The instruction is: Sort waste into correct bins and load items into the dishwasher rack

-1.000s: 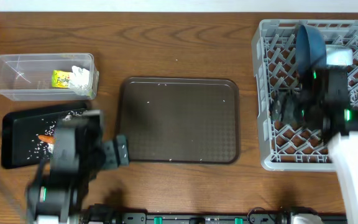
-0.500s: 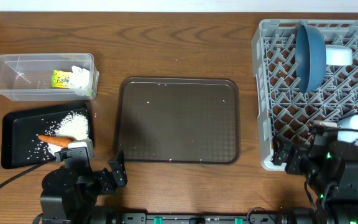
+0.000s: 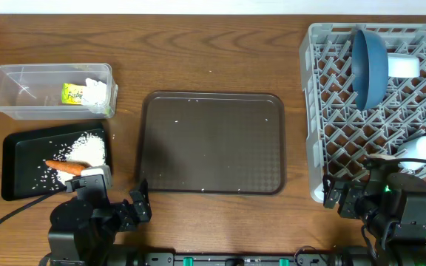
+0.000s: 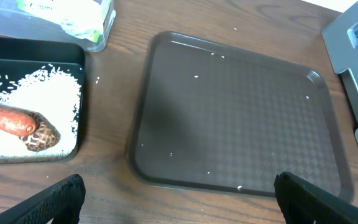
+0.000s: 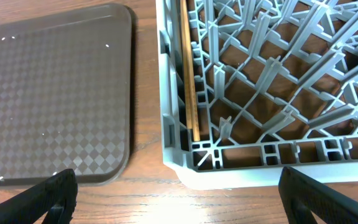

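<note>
At the near edge: arms parked.
Off rack [image 3: 313,111], right gripper [image 5: 179,190]; off black tray [image 3: 21,151], left gripper [image 4: 179,186]; jaws wide, empty; task looks finished.

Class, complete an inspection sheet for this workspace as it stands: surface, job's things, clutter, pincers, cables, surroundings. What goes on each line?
Surface: brown wooden table, a few stray rice grains.
Job's things: clear plastic rectangular tub holds yellow-green printed wrapper and crumpled white paper; flat black tray holds loose white rice, orange carrot, brownish food scrap; grey lattice rack holds dark blue plate-bowl on edge, small white cup, thin wooden chopsticks along the wall nearest the serving tray.
Clutter: large brown serving tray, only scattered grains on it.
Pincers: left pincer and right pincer open, holding nothing.
Cables: dark cable at front left.
Surroundings: white strip beyond the far edge.
</note>
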{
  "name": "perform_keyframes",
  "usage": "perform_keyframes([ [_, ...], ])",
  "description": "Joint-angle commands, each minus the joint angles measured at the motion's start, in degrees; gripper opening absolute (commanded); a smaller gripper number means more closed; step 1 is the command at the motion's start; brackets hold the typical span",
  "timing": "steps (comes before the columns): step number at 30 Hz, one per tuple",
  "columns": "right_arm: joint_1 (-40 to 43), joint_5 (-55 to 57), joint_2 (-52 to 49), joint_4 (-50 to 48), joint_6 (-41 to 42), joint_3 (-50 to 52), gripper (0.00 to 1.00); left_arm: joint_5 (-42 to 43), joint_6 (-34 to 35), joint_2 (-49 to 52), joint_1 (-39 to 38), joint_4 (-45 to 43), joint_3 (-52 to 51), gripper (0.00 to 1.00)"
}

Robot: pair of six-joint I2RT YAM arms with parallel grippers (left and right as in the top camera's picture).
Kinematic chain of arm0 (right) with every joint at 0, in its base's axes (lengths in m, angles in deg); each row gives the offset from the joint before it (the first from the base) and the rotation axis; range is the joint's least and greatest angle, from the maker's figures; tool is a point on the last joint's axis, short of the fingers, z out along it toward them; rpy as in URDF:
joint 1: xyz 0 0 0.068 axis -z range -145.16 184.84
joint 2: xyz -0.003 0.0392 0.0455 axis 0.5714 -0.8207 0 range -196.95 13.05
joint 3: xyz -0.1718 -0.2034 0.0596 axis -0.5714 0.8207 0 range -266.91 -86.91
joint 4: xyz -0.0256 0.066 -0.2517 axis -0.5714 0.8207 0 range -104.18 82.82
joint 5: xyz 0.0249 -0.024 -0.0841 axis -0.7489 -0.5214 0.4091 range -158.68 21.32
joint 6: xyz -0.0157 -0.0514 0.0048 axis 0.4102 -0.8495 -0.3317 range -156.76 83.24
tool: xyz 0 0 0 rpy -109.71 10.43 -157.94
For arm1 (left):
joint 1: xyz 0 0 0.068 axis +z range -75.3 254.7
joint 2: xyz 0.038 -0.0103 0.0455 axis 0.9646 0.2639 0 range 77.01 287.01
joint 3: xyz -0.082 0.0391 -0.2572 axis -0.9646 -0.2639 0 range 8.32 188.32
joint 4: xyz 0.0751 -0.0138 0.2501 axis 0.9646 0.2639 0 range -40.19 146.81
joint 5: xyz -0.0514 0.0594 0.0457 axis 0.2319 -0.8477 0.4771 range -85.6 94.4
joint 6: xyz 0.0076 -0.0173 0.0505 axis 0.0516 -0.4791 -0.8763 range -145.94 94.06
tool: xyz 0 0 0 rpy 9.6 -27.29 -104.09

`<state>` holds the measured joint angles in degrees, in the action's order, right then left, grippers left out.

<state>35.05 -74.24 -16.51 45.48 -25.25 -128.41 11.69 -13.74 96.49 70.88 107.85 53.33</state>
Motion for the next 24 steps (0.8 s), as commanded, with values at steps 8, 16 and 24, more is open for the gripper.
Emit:
perform_keyframes([
  [8, 0.11, 0.22, 4.07, 0.17, -0.26, 1.68, 0.99, -0.44, 0.55, -0.13, 0.26, -0.07, -0.17, 0.98],
  [16, 0.15, 2.10, 19.74, -13.14, -3.06, 11.96, 0.99, -0.44, 0.55, -0.13, 0.26, -0.07, -0.17, 0.98],
  [24, 0.24, 2.34, 29.22, -41.38, -12.09, 27.61, 0.99, -0.44, 0.55, -0.13, 0.26, -0.07, -0.17, 0.98],
])
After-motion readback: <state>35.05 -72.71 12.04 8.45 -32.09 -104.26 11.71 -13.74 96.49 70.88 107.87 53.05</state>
